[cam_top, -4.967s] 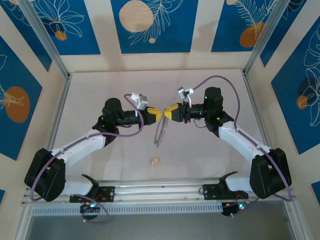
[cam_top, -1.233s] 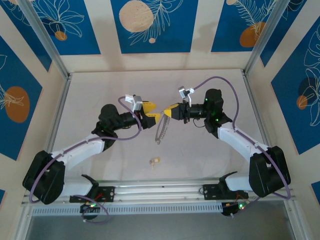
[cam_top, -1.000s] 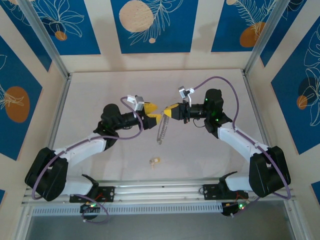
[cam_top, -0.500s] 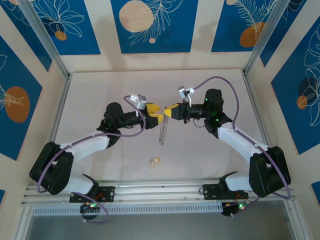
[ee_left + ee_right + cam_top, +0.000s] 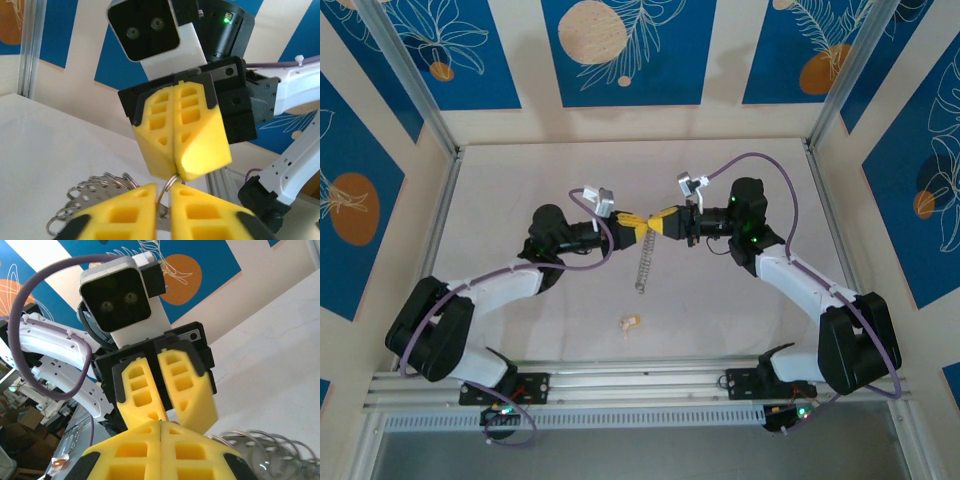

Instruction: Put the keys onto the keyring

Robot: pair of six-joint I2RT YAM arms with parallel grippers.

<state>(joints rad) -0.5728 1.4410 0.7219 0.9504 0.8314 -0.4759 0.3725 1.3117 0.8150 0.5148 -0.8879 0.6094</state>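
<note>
**Finding: ring gripped by right pincer, left still closing, key not yet on it.**

I am holding my left pincer (image 5: 639, 223) and my right pincer (image 5: 659, 222) tip to tip at the centre of the overhead view. The right is closed tight, and the left is still closing, on the top of the keyring (image 5: 642, 262), which is trailing downward in the frame as a limp, coiled loop. I cannot tell whether its lower end is touching the table (image 5: 520, 190). In the left wrist view the ring's thin wire is running from between my own closing fingers up into the shut tips of the right pincer. The key (image 5: 630, 322) is lying loose at lower centre of the overhead view, well apart from the ring. I judge that picking up and threading the key are both outstanding, and one pincer will need to let go first.
</note>
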